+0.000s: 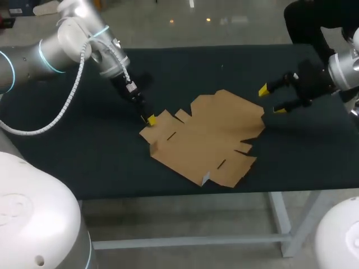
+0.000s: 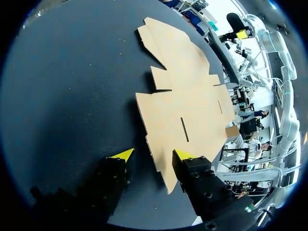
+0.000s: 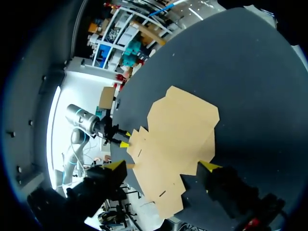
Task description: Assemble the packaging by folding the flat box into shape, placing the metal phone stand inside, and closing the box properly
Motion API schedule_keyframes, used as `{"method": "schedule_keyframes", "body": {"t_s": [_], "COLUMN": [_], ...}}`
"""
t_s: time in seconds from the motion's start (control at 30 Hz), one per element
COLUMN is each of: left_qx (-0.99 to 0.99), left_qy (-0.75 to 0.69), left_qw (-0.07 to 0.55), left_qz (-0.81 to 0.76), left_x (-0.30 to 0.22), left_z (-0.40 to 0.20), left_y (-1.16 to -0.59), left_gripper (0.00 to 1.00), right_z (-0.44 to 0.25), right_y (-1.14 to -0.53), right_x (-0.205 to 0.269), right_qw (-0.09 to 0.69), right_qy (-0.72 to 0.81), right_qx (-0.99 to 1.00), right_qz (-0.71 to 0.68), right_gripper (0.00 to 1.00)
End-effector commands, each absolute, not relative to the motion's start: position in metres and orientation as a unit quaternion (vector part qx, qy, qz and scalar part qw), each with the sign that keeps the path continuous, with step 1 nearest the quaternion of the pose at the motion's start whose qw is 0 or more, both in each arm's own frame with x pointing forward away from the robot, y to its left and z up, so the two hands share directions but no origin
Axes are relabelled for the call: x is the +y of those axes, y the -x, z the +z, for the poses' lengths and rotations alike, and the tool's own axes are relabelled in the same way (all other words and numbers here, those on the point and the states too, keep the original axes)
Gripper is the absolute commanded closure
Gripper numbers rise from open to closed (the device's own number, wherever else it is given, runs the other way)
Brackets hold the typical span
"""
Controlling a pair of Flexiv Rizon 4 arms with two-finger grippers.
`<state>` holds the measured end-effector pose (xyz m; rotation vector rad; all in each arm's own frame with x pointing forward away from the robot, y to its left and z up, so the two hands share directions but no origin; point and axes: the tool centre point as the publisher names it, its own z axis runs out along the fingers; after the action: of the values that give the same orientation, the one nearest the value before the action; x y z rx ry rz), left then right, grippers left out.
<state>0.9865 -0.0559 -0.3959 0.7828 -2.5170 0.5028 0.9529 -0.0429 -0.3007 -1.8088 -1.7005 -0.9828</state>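
The flat brown cardboard box lies unfolded in the middle of the dark table. At its left edge is my left gripper, pointing down. In the left wrist view its fingers stand apart over the cardboard. One tip is above the flap and the other above bare table, so the gripper is open. My right gripper hovers just right of the box's far right corner, wide open and empty. From the right wrist, the box lies ahead of that gripper. No phone stand is in view.
The black table has free room left of and behind the box. The box's near corner lies close to the table's front edge. A small flap stands up there.
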Motion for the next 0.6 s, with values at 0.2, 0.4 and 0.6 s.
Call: {"method": "schedule_keyframes", "body": {"t_s": [0.2,0.4,0.6], "left_qx": [-0.914,-0.912,-0.908], "left_qy": [-0.279,-0.284,-0.287], "left_qw": [0.248,0.242,0.239], "left_qz": [0.157,0.168,0.189], "left_x": [-0.065,-0.060,-0.053], "left_z": [-0.403,-0.401,-0.397], "left_y": [-0.998,-0.998,-0.997], "left_gripper": [0.87,1.00,1.00], "right_z": [-0.301,-0.301,-0.301], "right_y": [-0.953,-0.953,-0.953], "right_x": [-0.044,-0.044,-0.044], "right_qw": [0.235,0.235,0.235], "right_qy": [0.657,0.657,0.657], "right_qx": [-0.619,-0.619,-0.619], "right_qz": [-0.359,-0.359,-0.359], "right_gripper": [0.00,0.00,0.00]}}
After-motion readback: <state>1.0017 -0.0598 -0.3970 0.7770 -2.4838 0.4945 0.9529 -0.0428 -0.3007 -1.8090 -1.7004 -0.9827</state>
